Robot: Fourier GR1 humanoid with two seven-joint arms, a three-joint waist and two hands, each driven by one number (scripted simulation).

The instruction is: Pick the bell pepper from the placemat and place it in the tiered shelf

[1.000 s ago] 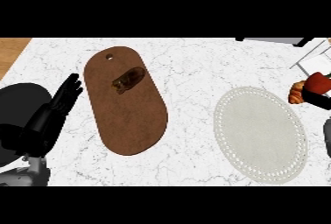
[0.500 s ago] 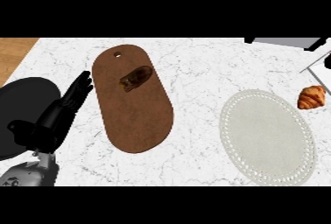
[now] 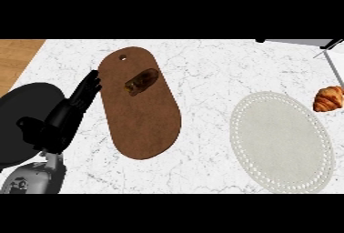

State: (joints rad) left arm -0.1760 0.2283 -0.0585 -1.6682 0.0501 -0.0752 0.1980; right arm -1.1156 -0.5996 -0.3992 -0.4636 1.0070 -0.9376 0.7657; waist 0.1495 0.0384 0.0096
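Nowhere in the head view could I find the bell pepper, so I could not tell where it was. The placemat [image 3: 282,141], a pale oval with a beaded rim, lay well to the right of my left hand [image 3: 60,124], with nothing on its visible surface. A croissant [image 3: 328,98] sat just beyond the mat's far right edge, under a pale frame bar [image 3: 334,68]. Nearer the hand lay a brown cutting board [image 3: 142,123], carrying a dark brown item [image 3: 141,82] at its far end. The hand's fingertips reached the board's left edge, fingers straight and apart, holding nothing. A black round object [image 3: 20,113] lay left of it.
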